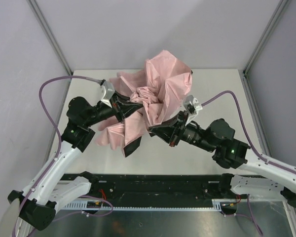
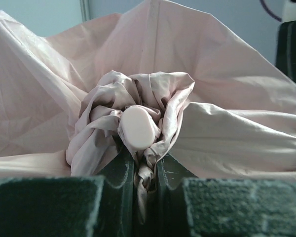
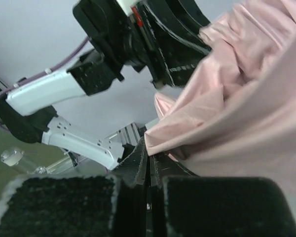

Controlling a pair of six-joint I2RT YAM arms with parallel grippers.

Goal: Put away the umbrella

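Umbrella [image 1: 155,96] sits mid-table [image 1: 214,89], half collapsed with its fabric crumpled, held between both arms. Left gripper [image 2: 144,173] jaws are clamped on bunched fabric just below the rounded pink end cap [image 2: 138,127]. Right gripper [image 3: 149,160] jaws are pinched together on a thin fabric edge. Step looks like gathering the loose fabric in toward the shaft. Left should hold firm as the anchor. Right should draw its panel inward gently, since a thin edge can slip or tear. If it slips, regrip nearer a rib. The far folds are not yet gathered.
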